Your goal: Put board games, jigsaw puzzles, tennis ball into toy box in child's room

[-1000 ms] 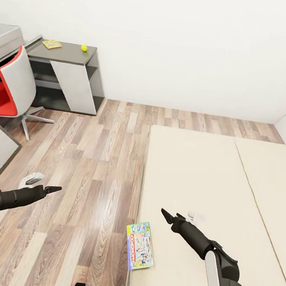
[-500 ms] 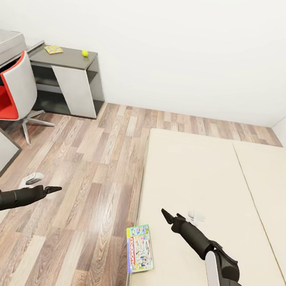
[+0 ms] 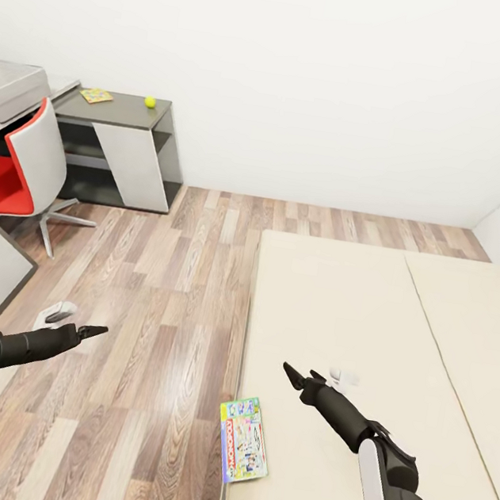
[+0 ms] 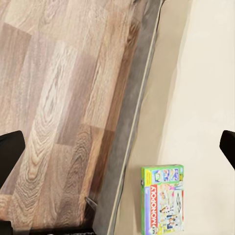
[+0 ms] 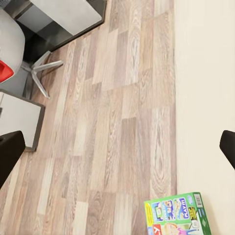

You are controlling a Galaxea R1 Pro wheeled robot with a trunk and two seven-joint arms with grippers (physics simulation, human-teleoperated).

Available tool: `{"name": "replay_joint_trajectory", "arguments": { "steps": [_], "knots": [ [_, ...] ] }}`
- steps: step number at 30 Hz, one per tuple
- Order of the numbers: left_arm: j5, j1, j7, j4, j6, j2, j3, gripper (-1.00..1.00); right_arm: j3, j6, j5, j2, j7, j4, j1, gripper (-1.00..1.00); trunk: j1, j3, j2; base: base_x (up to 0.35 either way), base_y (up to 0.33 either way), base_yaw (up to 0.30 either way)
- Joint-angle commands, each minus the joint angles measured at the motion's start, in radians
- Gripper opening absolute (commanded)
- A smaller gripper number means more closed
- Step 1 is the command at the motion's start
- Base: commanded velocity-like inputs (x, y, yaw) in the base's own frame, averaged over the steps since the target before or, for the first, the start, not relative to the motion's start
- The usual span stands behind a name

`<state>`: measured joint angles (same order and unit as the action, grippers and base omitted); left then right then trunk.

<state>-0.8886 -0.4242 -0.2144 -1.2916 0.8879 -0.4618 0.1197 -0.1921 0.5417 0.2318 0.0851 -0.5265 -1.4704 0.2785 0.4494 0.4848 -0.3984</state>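
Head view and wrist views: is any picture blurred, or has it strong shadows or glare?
Head view: sharp, even light, soft sheen on the floor, faint shadow beside the bed. Left wrist view: softer, yet the Monopoly box lettering reads. Right wrist view: slightly soft, no glare.

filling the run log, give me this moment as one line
phase: at bed | Monopoly box: on bed edge | left gripper: open, empty | right gripper: open, empty

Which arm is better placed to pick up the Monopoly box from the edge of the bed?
Probably the right. The right gripper hangs over the bed, near the Monopoly box; the left gripper is over the floor, farther away. Both look empty.
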Motion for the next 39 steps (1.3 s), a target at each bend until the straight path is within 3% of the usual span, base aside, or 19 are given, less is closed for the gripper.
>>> {"name": "replay_joint_trajectory", "arguments": {
  "steps": [1,39],
  "knots": [
    [0.005,-0.001,-0.007,0.000,0.005,0.000,0.001,1.00,-0.003,0.008,0.006,0.001,-0.003,-0.001,0.001,1.00,0.001,0.000,-0.002,0.000,0.000,0.000],
    [0.005,-0.001,-0.008,-0.002,0.006,-0.001,0.007,1.00,-0.001,0.008,0.004,0.002,-0.003,-0.001,0.001,1.00,0.001,-0.063,-0.002,0.000,0.000,0.000]
  ]
}}
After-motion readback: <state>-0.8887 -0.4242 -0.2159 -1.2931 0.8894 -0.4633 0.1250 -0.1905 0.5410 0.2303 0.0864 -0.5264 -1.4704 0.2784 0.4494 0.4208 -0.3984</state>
